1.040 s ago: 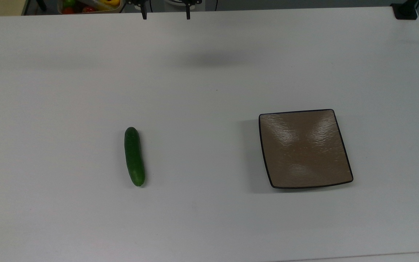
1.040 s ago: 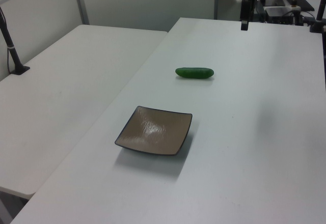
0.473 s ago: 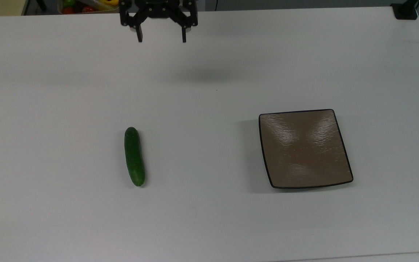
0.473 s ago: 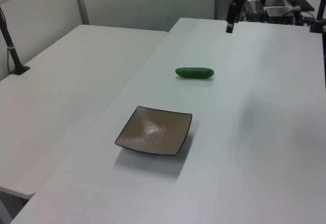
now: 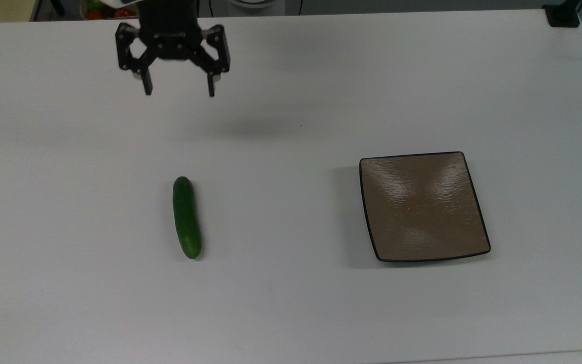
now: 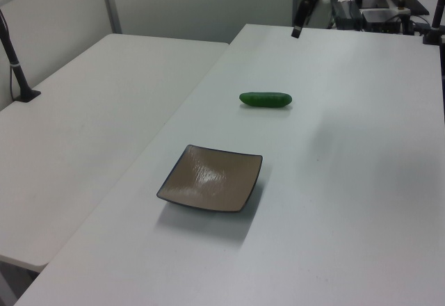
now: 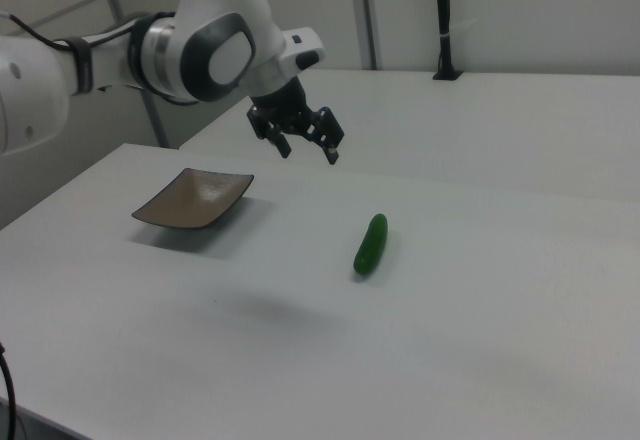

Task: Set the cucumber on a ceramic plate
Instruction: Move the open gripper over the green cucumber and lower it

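Cucumber point(image 5: 186, 217) lying mid-tabletop point(image 5: 291, 303), ceramic plate point(image 5: 422, 206) well apart, bare, tool point(image 5: 178, 91) hanging near the far edge, fingers spread.

cucumber point(image 5: 186, 217): you see it lying on the table point(image 5: 291, 313), well apart from the ceramic plate point(image 5: 423, 206), toward the top view's left.
gripper point(image 5: 179, 92): above the table, behind the cucumber.

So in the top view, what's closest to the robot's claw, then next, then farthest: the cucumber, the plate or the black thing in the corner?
From the gripper:
1. Cucumber, just below it.
2. Plate, lower right.
3. Black thing, top right corner.
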Action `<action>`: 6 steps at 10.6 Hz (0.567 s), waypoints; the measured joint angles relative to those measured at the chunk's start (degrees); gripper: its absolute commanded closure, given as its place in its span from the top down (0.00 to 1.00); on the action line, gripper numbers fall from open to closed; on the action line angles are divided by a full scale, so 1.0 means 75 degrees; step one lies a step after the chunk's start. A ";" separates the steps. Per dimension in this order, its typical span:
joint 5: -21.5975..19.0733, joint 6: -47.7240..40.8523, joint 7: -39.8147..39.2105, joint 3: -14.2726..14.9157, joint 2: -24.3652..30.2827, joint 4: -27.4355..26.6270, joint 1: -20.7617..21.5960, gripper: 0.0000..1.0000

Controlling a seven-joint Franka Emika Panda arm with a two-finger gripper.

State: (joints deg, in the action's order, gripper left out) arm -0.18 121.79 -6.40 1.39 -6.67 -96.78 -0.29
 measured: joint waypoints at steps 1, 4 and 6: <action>-0.0004 0.0307 -0.0011 0.0015 -0.0217 0.0082 -0.0038 1.00; -0.0004 0.1216 -0.0021 0.0055 -0.0790 0.0185 -0.0084 1.00; -0.0004 0.1575 -0.0040 0.0056 -0.1138 0.0207 -0.0134 1.00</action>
State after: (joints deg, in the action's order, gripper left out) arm -0.21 133.60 -6.70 1.80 -15.20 -95.23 -1.30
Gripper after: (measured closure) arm 0.000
